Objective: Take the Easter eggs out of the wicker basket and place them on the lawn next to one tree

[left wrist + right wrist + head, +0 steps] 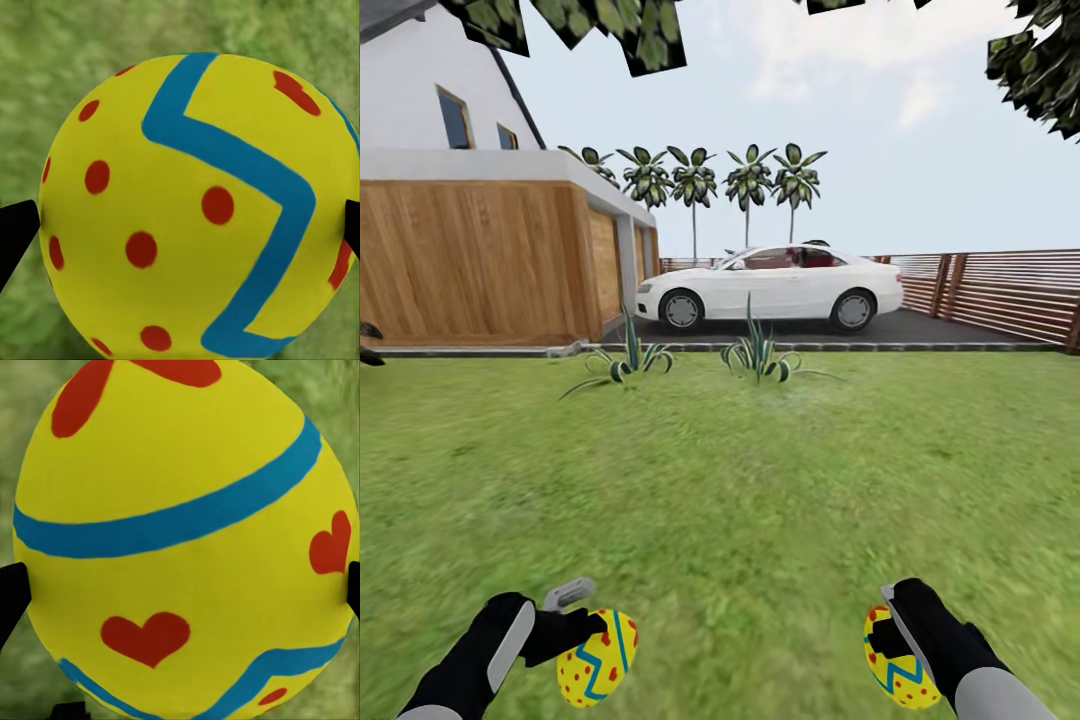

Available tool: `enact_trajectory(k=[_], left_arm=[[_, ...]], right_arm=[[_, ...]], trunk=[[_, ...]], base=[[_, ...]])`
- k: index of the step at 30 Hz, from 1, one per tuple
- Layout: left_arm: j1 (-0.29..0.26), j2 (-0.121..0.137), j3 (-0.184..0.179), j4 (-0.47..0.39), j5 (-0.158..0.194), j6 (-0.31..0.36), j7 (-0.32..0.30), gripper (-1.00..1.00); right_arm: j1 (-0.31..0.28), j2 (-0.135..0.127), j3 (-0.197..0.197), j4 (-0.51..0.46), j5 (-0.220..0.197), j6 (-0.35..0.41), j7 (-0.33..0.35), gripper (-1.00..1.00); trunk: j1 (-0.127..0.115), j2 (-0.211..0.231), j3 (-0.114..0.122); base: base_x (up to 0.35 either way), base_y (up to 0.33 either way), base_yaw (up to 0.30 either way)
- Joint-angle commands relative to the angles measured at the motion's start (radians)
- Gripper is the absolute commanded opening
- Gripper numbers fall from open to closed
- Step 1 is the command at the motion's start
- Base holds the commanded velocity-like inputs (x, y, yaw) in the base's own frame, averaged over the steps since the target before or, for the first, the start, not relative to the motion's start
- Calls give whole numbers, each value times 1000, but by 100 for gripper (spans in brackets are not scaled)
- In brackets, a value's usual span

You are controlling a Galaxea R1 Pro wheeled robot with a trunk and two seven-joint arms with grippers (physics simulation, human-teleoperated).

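We carry two eggs over the lawn [740, 480]: left tool [575, 625] pinching the zigzag egg [598, 658], right tool [890, 640] pinching the heart egg [898, 668]. Both look hard, smooth, slippery, so grip across the widest middle. Basket and chosen tree not located from here

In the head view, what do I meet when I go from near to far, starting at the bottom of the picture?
The two eggs, one in the left end effector and one in the right end effector → lawn → two spiky plants → driveway → white car → palm trees.
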Motion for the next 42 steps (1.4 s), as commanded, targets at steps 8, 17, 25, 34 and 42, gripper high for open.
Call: enact_trajectory(k=[8,17,25,34,42], left_arm=[[-1,2,4,-2,-12,7,-7,-100],[-1,-2,2,0,-12,6,-4,-100],[-1,-2,1,0,-12,6,-4,-100],[-1,-3,1,-2,-12,6,-4,-100],[-1,-3,0,-1,-11,6,-4,-100]], right_arm=[[0,-1,4,-2,8,5,6,-100],[0,-1,4,-2,8,5,5,-100],[0,-1,4,-2,8,5,6,-100],[0,-1,4,-2,8,5,6,-100],[0,-2,4,-1,8,5,6,-100]], trunk=[[0,-1,-1],[0,-1,-1],[0,-1,-1],[0,-1,-1],[0,-1,-1]], base=[[294,-194,297],[294,-191,296],[294,-191,296],[294,-191,296],[294,-191,296]])
